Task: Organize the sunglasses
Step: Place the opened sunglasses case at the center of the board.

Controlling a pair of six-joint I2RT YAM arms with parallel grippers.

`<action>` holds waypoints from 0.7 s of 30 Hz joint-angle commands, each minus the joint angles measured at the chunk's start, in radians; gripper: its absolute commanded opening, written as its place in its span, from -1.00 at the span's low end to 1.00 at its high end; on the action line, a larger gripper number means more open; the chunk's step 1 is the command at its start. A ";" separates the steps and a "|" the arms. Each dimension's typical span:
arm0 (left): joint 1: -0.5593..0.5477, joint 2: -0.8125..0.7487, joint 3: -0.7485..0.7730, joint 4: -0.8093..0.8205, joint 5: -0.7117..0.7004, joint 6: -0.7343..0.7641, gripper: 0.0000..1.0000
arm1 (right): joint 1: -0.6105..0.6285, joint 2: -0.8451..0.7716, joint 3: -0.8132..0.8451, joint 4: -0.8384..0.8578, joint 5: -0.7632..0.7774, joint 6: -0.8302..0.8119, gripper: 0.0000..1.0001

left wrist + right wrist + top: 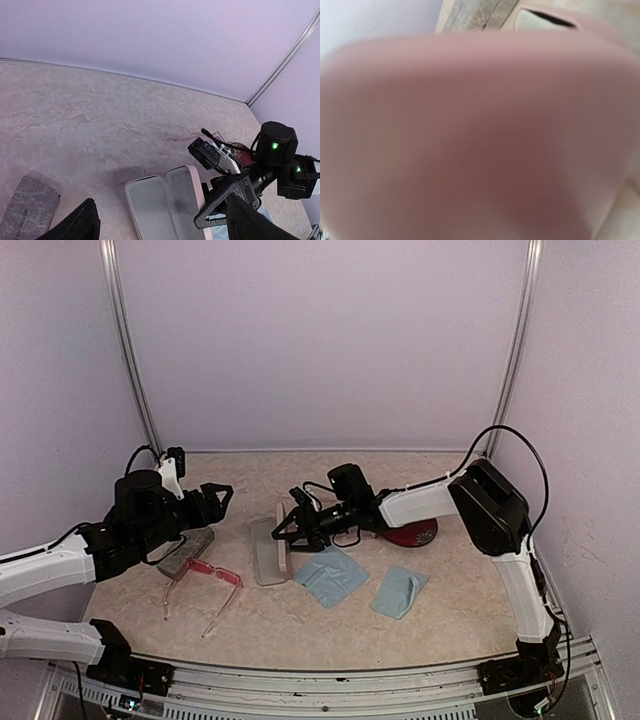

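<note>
One pair of sunglasses (213, 572) with a red-pink front lies on the table at the near left, its slim pale arms pointing toward the near edge. My left gripper (215, 497) (165, 231) hovers open and empty, behind the sunglasses and left of the open pink case (268, 552) (150, 205). The case's lid (186, 192) stands up. My right gripper (288, 523) holds the lid between its fingers (220, 202). A blurred pink surface (470, 140) fills the right wrist view and hides those fingers.
A closed grey case (188, 550) (27, 210) lies just behind the sunglasses. Two light-blue cloths (330, 575) (400, 592) lie right of the pink case. A dark red object (415, 533) sits under the right forearm. Walls enclose the back and both sides.
</note>
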 commanded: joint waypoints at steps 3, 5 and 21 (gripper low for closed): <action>0.007 -0.006 0.010 -0.009 -0.015 0.002 0.70 | -0.034 0.032 0.033 0.032 -0.001 0.009 0.57; 0.008 -0.004 0.010 -0.008 -0.015 0.002 0.70 | -0.039 0.038 0.039 0.030 -0.004 0.008 0.61; 0.008 0.000 -0.007 -0.003 -0.015 -0.002 0.71 | -0.057 0.040 0.078 -0.086 0.055 -0.081 0.99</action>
